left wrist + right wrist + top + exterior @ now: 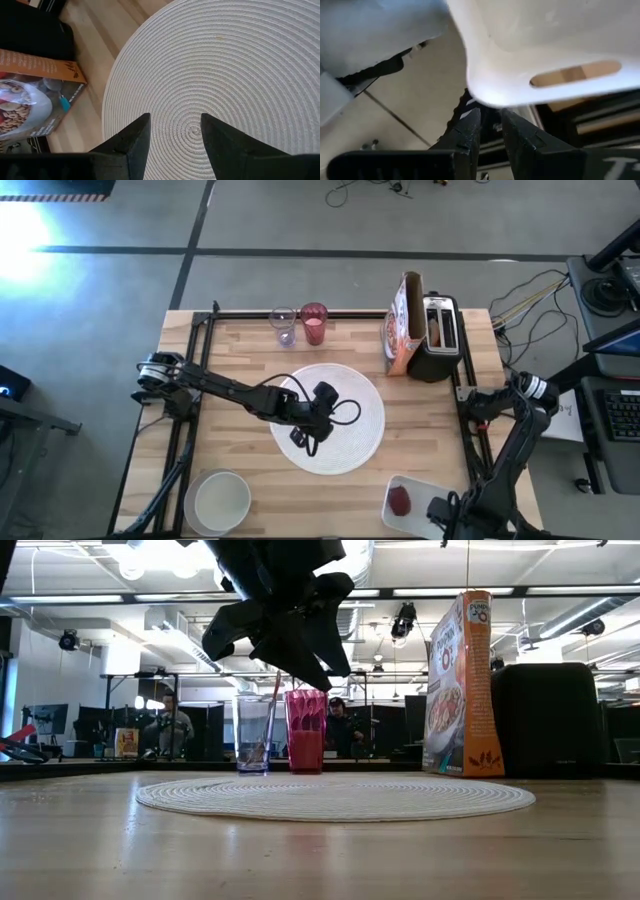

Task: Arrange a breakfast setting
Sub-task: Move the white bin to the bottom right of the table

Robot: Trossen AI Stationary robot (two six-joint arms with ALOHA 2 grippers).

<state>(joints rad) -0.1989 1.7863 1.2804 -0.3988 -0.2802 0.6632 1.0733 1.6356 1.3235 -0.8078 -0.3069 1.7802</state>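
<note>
The left pincer [172, 135] hovers wide and empty over the middle of the placemat [350, 442] on the surface. The right pincer [490, 132], narrow, sits beside the tub [520, 60]. A low descent could snag and drag the placemat.

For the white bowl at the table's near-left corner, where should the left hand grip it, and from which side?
Grip the white bowl by its rim, coming straight down from above: it sits upright, mouth open, with bare table around it. Its rim side toward the placemat suits best, since the left hand hovers open above that mat. This is a judgement; the rim's thickness isn't visible.
</note>
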